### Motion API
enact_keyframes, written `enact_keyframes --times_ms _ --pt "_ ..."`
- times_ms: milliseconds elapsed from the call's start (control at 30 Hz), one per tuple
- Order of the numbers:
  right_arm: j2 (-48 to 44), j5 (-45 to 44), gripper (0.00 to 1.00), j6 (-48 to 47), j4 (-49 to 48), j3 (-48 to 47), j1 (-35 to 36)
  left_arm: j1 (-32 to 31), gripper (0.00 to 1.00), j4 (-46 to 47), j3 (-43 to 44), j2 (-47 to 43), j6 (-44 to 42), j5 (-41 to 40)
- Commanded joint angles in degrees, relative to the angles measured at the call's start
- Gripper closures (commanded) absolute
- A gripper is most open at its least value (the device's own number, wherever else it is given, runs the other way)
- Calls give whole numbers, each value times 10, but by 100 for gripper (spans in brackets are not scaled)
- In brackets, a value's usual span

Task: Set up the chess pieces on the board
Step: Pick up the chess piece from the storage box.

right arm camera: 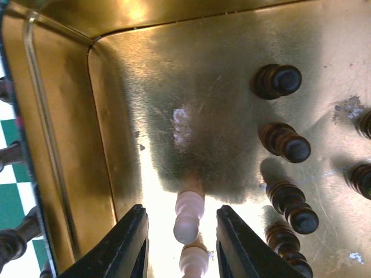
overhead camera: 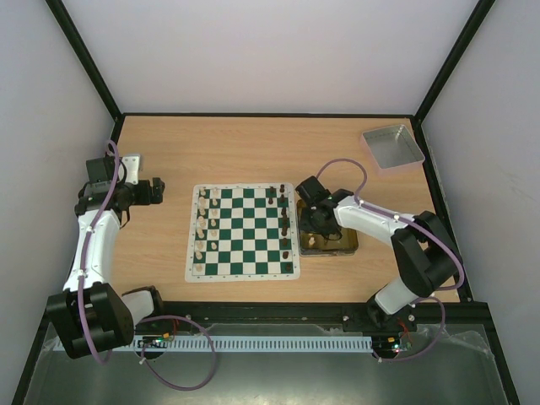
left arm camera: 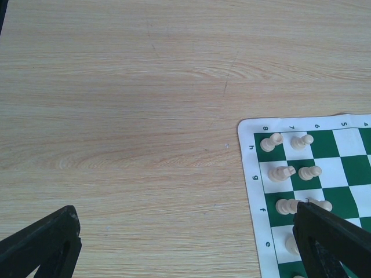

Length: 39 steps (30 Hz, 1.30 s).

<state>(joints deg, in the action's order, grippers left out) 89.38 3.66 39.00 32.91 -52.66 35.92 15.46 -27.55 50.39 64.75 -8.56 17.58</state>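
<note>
Your right gripper (right arm camera: 181, 223) has its jaws apart, straddling a cream piece (right arm camera: 189, 211) in the gold tray (right arm camera: 69, 145). The left gripper (left arm camera: 185, 217) gapes over the desk (left arm camera: 145, 116). The piece looks light, slick and tippy, so pinch its waist.

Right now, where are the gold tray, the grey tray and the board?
gold tray (right arm camera: 69, 127), right wrist view, left inner wall.
grey tray (overhead camera: 393, 146), top view, bare floor.
board (overhead camera: 245, 232), top view, bare middle square.

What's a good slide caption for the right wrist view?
Right pincer open around a cream chess piece in the gold tray, dark pieces alongside.
</note>
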Motion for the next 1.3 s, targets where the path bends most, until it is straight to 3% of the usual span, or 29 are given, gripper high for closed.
enact_keyframes --times_ms 0,167,400,933,1100,1267 --pt "6 0 69 -8 -12 16 -6 3 1 -1 -4 5 -3 9" --pt "12 5 73 -11 -23 28 -6 3 1 -1 -4 7 -3 9" --pt "14 -9 86 -21 -24 17 -7 3 1 -2 -4 9 -3 11" --pt "-56 -45 89 -33 80 -55 -2 2 1 -4 -4 9 -5 16" --pt "-70 -57 89 -4 110 -90 58 2 1 -4 -4 8 -4 17" --pt "-34 -73 89 43 127 -150 176 1 1 -5 -3 6 -4 17"
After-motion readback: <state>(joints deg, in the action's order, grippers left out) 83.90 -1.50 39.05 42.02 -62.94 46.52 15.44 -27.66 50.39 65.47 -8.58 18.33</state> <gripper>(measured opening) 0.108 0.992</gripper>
